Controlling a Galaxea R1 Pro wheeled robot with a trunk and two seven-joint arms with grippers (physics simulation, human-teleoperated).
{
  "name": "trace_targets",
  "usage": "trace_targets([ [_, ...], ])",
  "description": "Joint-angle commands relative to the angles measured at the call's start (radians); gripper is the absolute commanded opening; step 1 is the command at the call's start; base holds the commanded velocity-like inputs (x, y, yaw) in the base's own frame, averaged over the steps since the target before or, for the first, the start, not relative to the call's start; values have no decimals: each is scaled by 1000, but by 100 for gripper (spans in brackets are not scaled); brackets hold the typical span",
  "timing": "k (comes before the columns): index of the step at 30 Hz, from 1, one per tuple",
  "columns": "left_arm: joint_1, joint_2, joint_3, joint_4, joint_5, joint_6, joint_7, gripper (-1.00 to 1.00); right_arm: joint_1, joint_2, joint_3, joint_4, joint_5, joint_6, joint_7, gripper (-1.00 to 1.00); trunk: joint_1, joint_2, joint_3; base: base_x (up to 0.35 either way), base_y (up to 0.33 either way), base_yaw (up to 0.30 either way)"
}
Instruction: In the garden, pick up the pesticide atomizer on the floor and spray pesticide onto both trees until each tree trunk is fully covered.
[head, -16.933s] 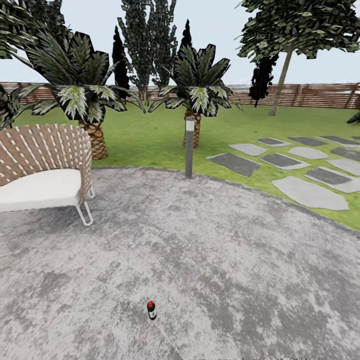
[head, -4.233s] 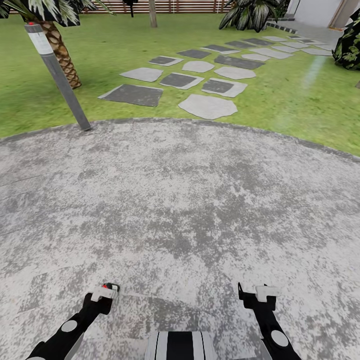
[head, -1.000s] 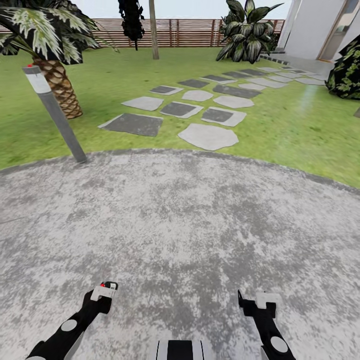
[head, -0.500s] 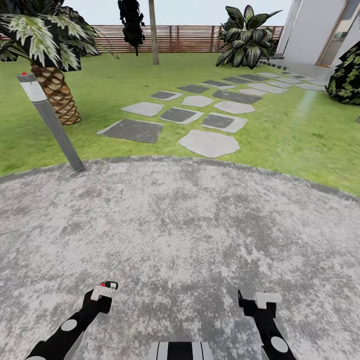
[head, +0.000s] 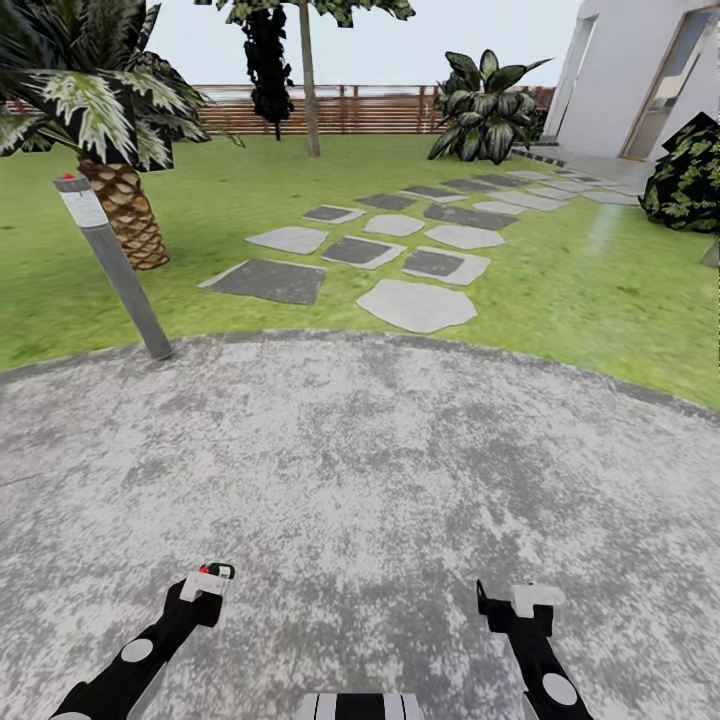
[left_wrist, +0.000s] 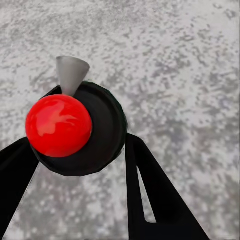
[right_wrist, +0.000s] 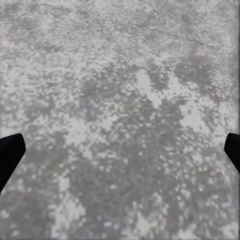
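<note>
My left gripper (head: 212, 576) is shut on the pesticide atomizer (head: 214, 571), low at the left of the head view. In the left wrist view the atomizer (left_wrist: 75, 127) is a dark bottle with a round red top and a grey nozzle, held between the black fingers (left_wrist: 145, 192). My right gripper (head: 500, 600) hangs open over the grey paving, its finger tips (right_wrist: 11, 152) wide apart with nothing between them. One tree with a bare straight trunk (head: 309, 95) stands far off on the lawn (head: 250, 180) before the slatted fence (head: 300, 110).
A grey bollard light (head: 115, 270) stands at the paving's edge ahead left, beside a scaly palm (head: 120, 200). Stepping stones (head: 400, 250) cross the grass toward a white building (head: 640, 80). Bushes (head: 485, 105) grow at the right. A dark narrow tree (head: 268, 60) stands near the fence.
The head view has tilted upward, showing more sky, tree foliage and the building. Both grippers keep their places, the left one still holding the atomizer.
</note>
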Motion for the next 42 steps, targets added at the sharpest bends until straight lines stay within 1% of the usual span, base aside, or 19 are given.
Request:
trace_targets([
  [1, 0, 1, 3, 1, -8, -3, 1, -100, 0, -2, 0, 0, 1, -3, -3, 100, -1, 0, 3, 0, 0, 0],
  [4, 0, 2, 5, 1, -4, 0, 3, -100, 0, -2, 1, 1, 1, -10, -3, 100, -2, 1, 15, 0, 0, 0],
  [6, 3, 7, 6, 8, -3, 3, 7, -100, 0, -2, 1, 17, 1, -39, -5, 100, -3, 1, 23, 0, 0, 0],
  [8, 10, 18, 13, 15, -3, 4, 9, -100, 0, -2, 1, 90, 2, -117, -5, 100, -4, 2, 31, 0, 0, 0],
  [10, 20, 30, 33, 24, -3, 3, 10, -100, 0, -2, 1, 194, 1, -228, -5, 100, -5, 2, 38, 0, 0, 0],
  [12, 42, 36, 55, 34, -3, 2, 10, -100, 0, -3, 1, 285, 1, -330, -5, 100, -6, 3, 46, 0, 0, 0],
  [13, 49, 37, 61, 35, -3, 1, 10, -100, 0, -3, 1, 303, 1, -349, -5, 100, -6, 3, 50, 0, 0, 0],
  [14, 63, 38, 72, 38, -3, 0, 10, -100, 0, -3, 1, 336, 1, -379, -5, 100, -6, 3, 54, 0, 0, 0],
  [16, 91, 39, 97, 40, -2, -5, 10, -100, 0, -5, 1, 388, 1, -411, -5, 100, -7, 4, 61, 0, 0, 0],
  [19, 112, 39, 128, 41, -2, -7, 10, -100, 0, -5, 1, 415, 1, -425, -2, 100, -9, 4, 73, 0, 0, 0],
  [20, 124, 37, 163, 41, -2, -8, 10, -100, 0, -5, 3, 428, 1, -430, -1, 100, -9, 4, 77, 0, 0, 0],
  [21, 128, 35, 178, 42, -3, -9, 10, -100, 0, -4, 4, 433, 2, -431, 0, 100, -10, 5, 81, 0, 0, 0],
  [24, 137, 34, 195, 43, -4, -9, 10, -100, 0, -4, 5, 449, 3, -433, 0, 100, -11, 5, 92, 0, 0, 0],
  [31, 154, 31, 206, 42, -4, -9, 9, -100, 0, -2, 6, 476, 2, -435, 1, 100, -14, 7, 119, 0, 0, 0],
  [38, 158, 38, 209, 42, -3, -10, 9, -100, 0, -2, 6, 478, 2, -435, 1, 100, -17, 9, 147, 0, 0, 0],
  [42, 163, 40, 209, 42, -3, -11, 8, -100, 0, -2, 6, 479, 3, -435, -1, 100, -17, 9, 147, 0, 0, 0],
])
